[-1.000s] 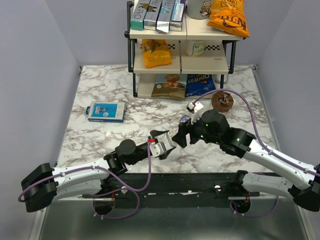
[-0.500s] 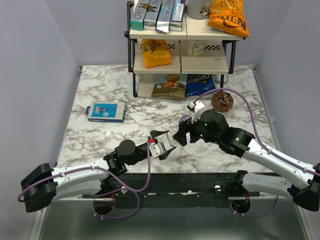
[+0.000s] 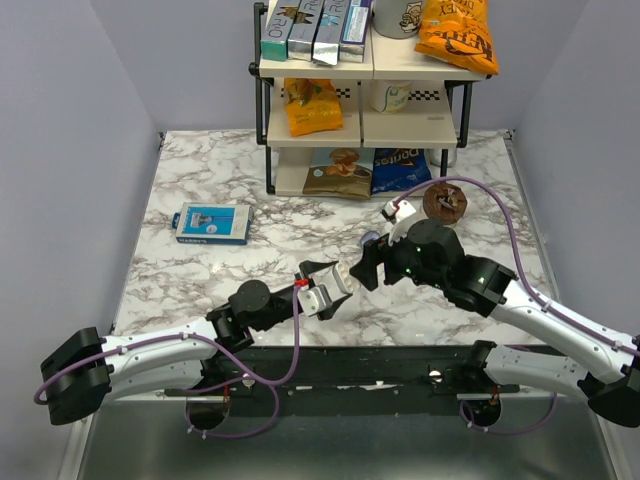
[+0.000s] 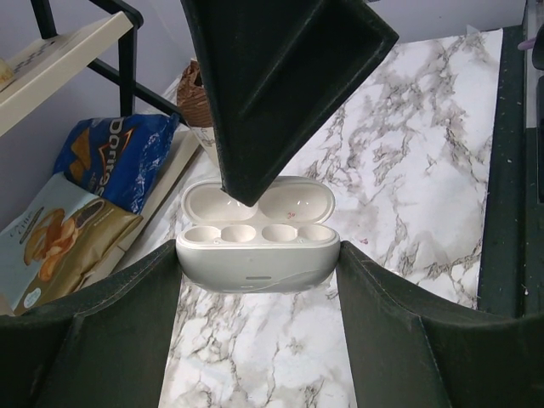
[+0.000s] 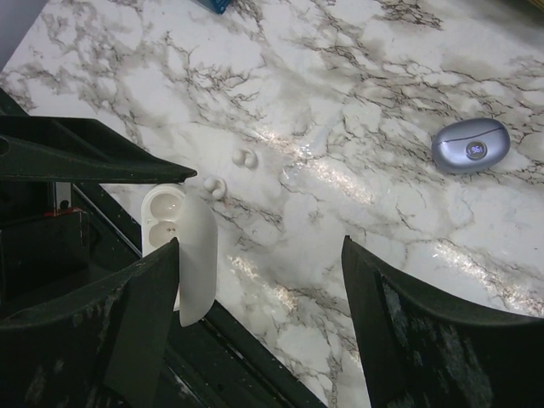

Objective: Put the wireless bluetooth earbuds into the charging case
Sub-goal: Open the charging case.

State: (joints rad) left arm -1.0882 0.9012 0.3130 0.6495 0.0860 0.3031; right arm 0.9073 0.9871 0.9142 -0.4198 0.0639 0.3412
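left gripper (image 4: 259, 252): half-closed, pinching the charging case (image 4: 255, 265) by both ends, lid up, wells empty
case feel: I'd guess light, hard, glossy white plastic, slippery
right gripper (image 5: 259, 246): spread wide, holding nothing
earbuds (image 5: 246, 157): two tiny smooth white blobs on the marble table (image 5: 382, 68) just past the case; I'd pinch them gently
farther out: closed lavender pod (image 5: 470, 144)

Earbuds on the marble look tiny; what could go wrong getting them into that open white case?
The two white earbuds lie close together on the marble table; the wide-open right hand might nudge one away or pinch it badly. The open white charging case is clamped only at its ends by the left hand, near the table's front edge, so a push could tilt it, or a dropped bud could roll off.
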